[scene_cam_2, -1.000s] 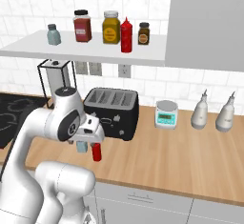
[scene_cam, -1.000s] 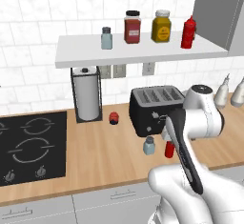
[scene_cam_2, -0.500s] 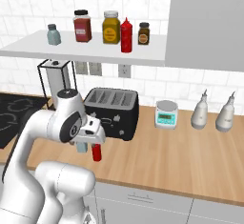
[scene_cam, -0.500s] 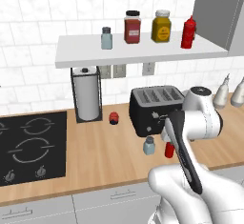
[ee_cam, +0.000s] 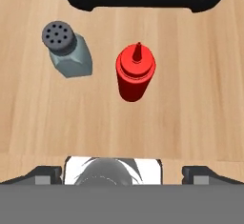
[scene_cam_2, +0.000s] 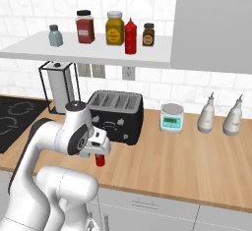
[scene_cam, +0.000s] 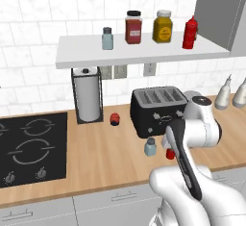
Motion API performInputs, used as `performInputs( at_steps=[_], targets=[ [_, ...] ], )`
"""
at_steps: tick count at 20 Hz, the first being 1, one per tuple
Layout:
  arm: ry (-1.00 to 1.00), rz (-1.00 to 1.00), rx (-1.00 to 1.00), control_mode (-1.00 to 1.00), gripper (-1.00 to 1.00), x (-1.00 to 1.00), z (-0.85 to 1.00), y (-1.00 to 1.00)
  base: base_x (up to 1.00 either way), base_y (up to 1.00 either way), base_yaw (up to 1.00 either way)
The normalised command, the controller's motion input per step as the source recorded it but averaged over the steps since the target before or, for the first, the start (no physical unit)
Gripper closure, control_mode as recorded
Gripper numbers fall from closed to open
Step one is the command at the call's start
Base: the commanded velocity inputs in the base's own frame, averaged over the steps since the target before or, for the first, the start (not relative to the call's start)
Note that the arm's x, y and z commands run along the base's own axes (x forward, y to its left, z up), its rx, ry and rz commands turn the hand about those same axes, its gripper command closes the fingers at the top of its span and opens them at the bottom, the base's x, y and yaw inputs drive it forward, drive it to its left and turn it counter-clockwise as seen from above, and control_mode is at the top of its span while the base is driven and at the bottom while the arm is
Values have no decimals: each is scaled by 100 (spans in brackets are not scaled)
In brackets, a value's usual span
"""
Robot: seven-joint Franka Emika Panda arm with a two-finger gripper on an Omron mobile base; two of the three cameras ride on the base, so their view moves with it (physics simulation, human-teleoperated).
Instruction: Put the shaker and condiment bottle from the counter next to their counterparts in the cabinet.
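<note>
On the light-wood counter [scene_cam: 96, 162], in front of the toaster, stand the shaker [ee_cam: 66, 51] with its dark perforated cap and the red condiment bottle [ee_cam: 135, 73]. They are a little apart, the shaker [scene_cam: 150, 146] to the left. My gripper [ee_cam: 123, 175] hangs above the bottle [scene_cam_2: 100, 160], open, with nothing between its fingers. Up on the white cabinet shelf [scene_cam: 139, 56] stand the counterparts: a matching shaker [scene_cam: 107, 38] at the left and a matching red bottle [scene_cam: 190, 32] at the right.
A black toaster [scene_cam: 158, 108] stands just behind the two items. A paper towel holder [scene_cam: 88, 99], a small red object [scene_cam: 114, 119] and the cooktop [scene_cam: 29, 145] lie left. Right are a scale [scene_cam_2: 172, 118] and two pale bottles [scene_cam_2: 205, 114]. Several jars [scene_cam: 133, 27] share the shelf.
The hand has shifted very slightly over the red bottle. The jaws stay wide apart, and the shaker and bottle have not moved.
</note>
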Motion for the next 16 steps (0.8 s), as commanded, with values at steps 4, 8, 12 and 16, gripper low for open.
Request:
performInputs(
  at_steps=[4, 8, 12, 16],
  targets=[
    [-6, 0, 0, -100, -100, 11, 0, 0, 0, 0, 0],
    [-4, 0, 0, -100, -100, 13, 0, 0, 0, 0, 0],
    [0, 0, 0, -100, -100, 32, 0, 0, 0, 0, 0],
    [0, 0, 0, -100, -100, 44, -2, 0, 0, 0, 0]
  ],
)
